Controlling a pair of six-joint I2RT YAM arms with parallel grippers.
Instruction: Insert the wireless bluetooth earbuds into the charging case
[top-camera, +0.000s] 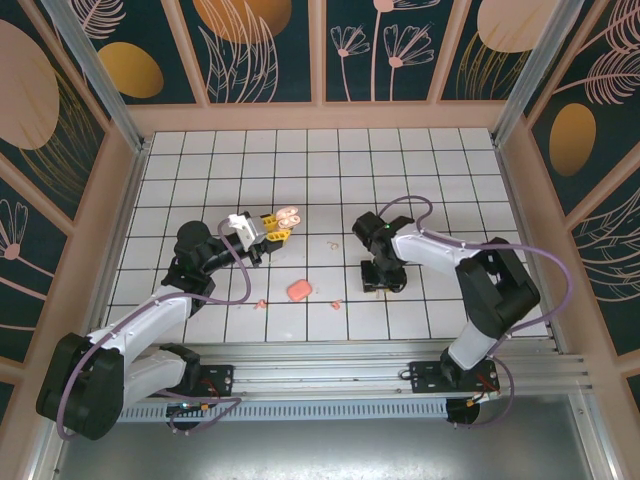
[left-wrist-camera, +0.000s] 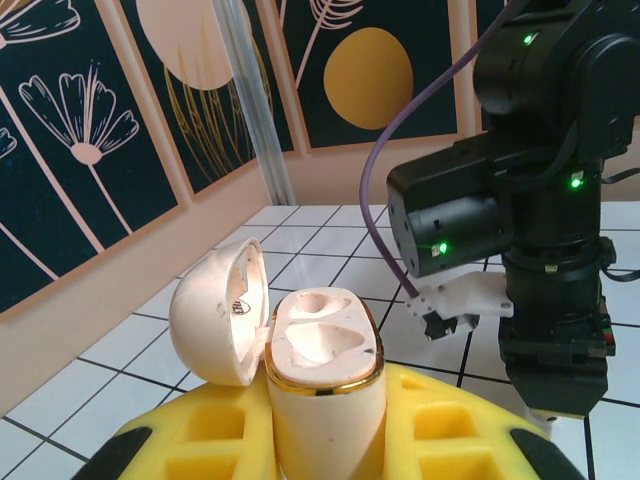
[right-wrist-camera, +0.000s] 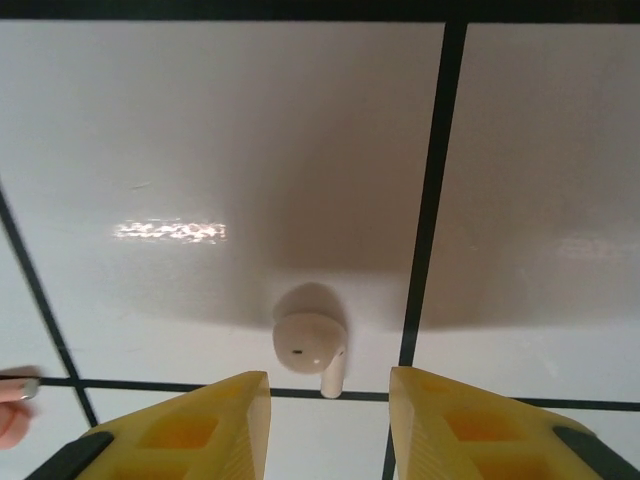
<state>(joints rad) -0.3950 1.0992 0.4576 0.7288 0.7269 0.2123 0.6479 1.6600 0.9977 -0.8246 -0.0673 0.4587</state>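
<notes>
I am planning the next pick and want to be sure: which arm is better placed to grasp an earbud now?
Right. The right gripper hangs open over an earbud on the tile, a finger on each side. The left gripper is busy: it holds the open charging case.

The left arm (top-camera: 150, 320) stretches forward and inward, its wrist rolled so the left gripper (top-camera: 270, 232) lies nearly level, yellow fingers (left-wrist-camera: 200, 440) clamped on the charging case (left-wrist-camera: 320, 370). The right arm (top-camera: 470, 270) doubles back inward (elbow out to the right), with the right gripper (right-wrist-camera: 330, 410) pointing straight down, jaws parted.
</notes>
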